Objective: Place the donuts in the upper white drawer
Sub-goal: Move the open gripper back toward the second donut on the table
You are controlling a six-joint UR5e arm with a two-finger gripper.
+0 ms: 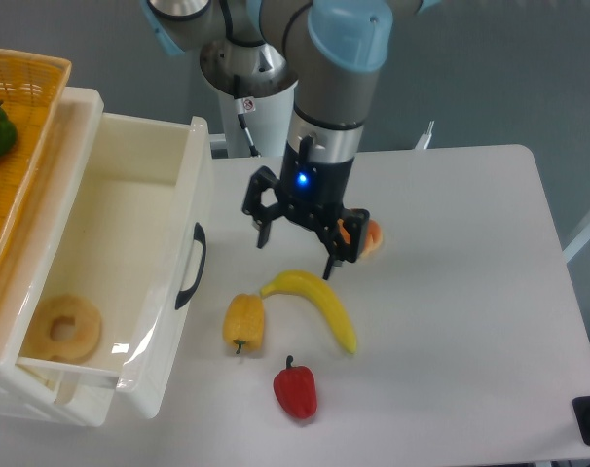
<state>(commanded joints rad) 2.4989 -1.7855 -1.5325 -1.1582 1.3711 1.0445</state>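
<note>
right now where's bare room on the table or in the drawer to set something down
The table is bare right of the banana and knotted bun, out to its far edge. Inside the upper white drawer, the floor above the ring donut is free. It is crowded around the yellow pepper, red pepper and open pincer.

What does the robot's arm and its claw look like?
The arm is a fat silver-grey tube with light blue caps at its joints. The gripper is black, with two thin pointy fingers and a little blue light glowing above them.
</note>
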